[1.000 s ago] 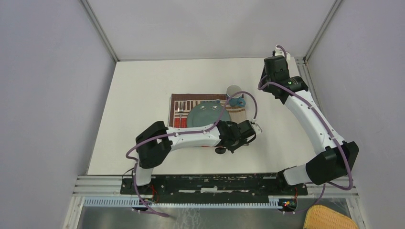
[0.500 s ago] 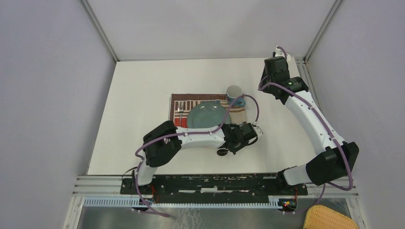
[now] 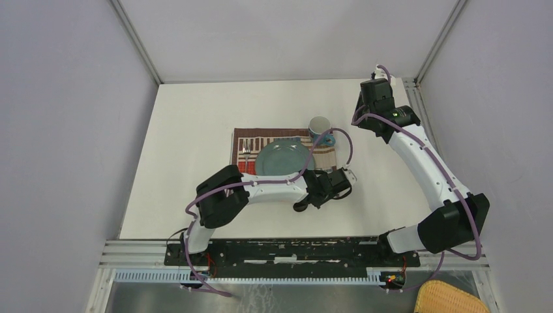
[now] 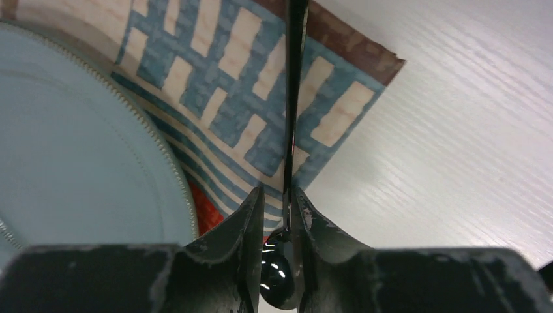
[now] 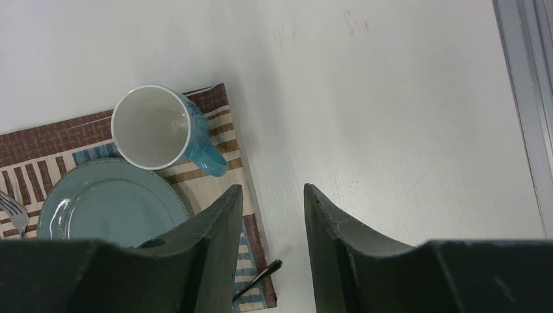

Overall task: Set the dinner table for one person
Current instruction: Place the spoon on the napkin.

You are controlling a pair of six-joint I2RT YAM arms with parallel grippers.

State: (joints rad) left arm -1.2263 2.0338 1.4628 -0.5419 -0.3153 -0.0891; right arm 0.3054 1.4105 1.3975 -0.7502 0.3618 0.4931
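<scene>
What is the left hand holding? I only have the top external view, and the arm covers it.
Observer: In the left wrist view, a thin dark utensil, seen edge-on, stands between the fingers of the left hand, over a corner of the placemat.
Operator: Is it clamped?
Observer: A gap shows on one side of it, so it looks loose.
Operator: And the right hand?
Observer: The right hand is open and empty, above the dinner table beside the mug.

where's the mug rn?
Top view, right of centre: the mug stands upright on the far right corner of the placemat, just beyond the plate.
</scene>
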